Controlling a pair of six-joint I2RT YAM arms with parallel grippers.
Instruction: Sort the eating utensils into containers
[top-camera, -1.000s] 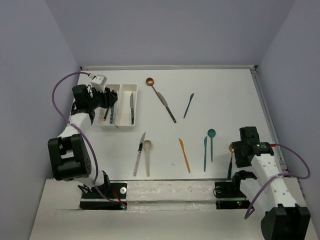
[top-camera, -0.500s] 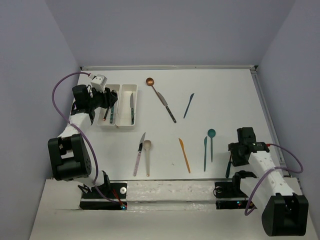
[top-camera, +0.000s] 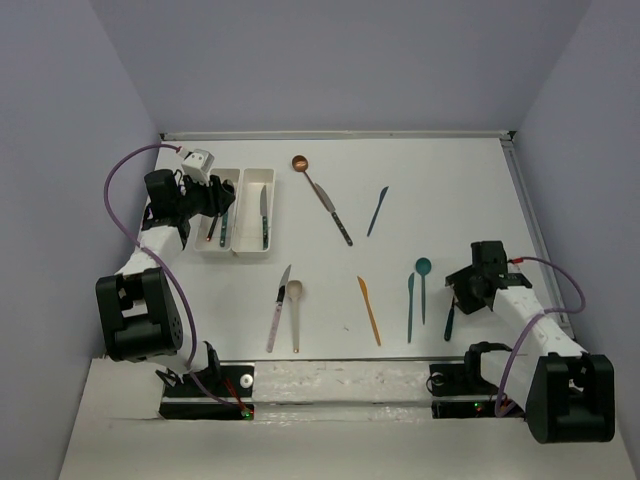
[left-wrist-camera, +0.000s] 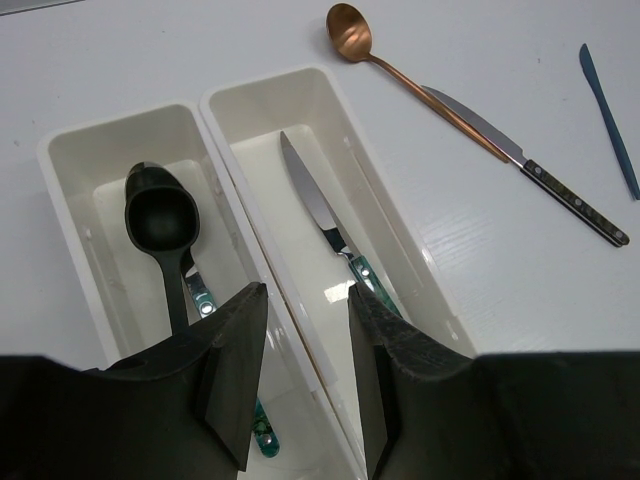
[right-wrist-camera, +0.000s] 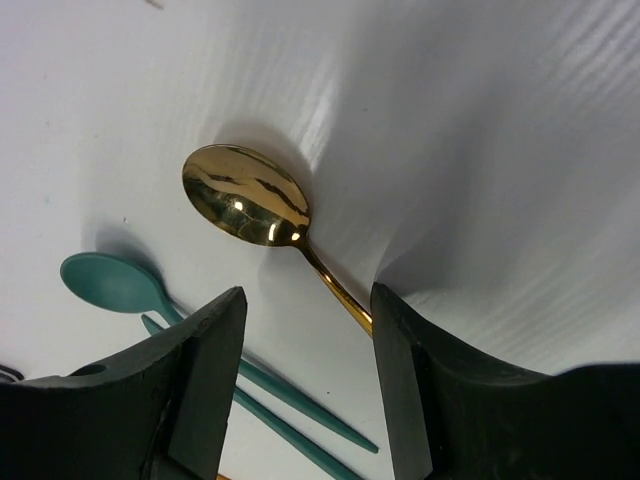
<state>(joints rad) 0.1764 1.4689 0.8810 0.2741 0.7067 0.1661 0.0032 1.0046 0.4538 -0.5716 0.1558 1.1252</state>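
Observation:
Two white trays (top-camera: 256, 210) stand side by side at the back left. In the left wrist view the left tray (left-wrist-camera: 110, 125) holds a black spoon (left-wrist-camera: 160, 215) and the right tray (left-wrist-camera: 270, 85) holds a knife (left-wrist-camera: 315, 205). My left gripper (left-wrist-camera: 305, 380) is open and empty, its fingers astride the wall between the trays. My right gripper (right-wrist-camera: 305, 400) is open low over a gold spoon (right-wrist-camera: 245, 205), whose handle runs between the fingers close to the right one. In the top view this gripper (top-camera: 462, 290) hides the spoon's bowl.
Loose on the table lie a copper spoon (top-camera: 305, 172), a black-handled silver knife (top-camera: 335, 215), a dark blue knife (top-camera: 377, 210), a teal spoon (top-camera: 423, 285), a teal knife (top-camera: 410, 305), an orange knife (top-camera: 370, 310), a beige spoon (top-camera: 295, 310) and a pink-handled knife (top-camera: 278, 310).
My right gripper has swung left and away from the near edge, and the gold spoon has shifted with it. The left arm has not moved.

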